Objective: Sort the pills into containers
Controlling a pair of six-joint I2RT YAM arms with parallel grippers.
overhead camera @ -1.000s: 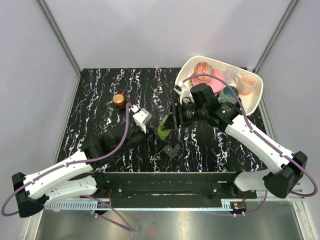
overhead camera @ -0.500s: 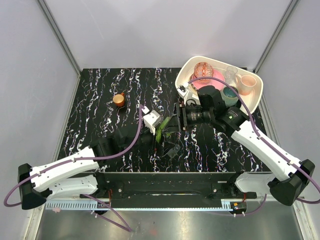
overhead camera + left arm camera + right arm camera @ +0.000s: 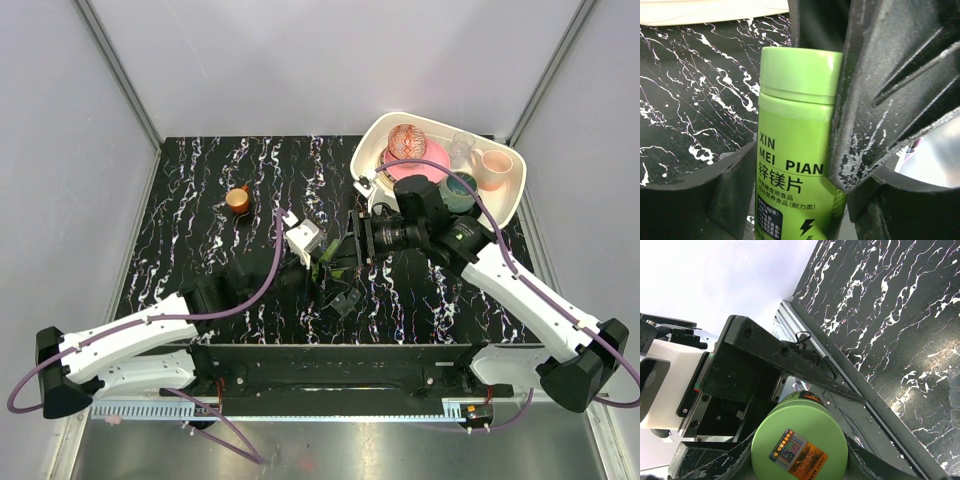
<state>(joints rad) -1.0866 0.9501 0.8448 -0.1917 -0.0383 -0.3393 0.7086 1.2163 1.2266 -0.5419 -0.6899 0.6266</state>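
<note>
Fingers point(image 3: 880, 100) of the left gripper point(image 3: 797, 150) flank the bottle point(image 3: 795, 95), whether clamped I cannot tell; right gripper point(image 3: 800, 452) grips its cap end, long axis roughly left-right between them, mid-table, pill box point(image 3: 345, 299) just nearer.

A black worktop point(image 3: 200, 260) veined with white marbling spreads out to the left, right and far side of the left gripper point(image 3: 320, 264) and right gripper point(image 3: 348, 248). Pale grey walls point(image 3: 300, 60) close it in behind and to either side of them, joined by slim aluminium posts point(image 3: 115, 70) at the far corners. Nearer than the grippers, a dark metal rail point(image 3: 330, 365) edges the worktop, with a brushed steel sheet point(image 3: 400, 450) beyond it. The light is soft and even, brightest on the back wall.
</note>
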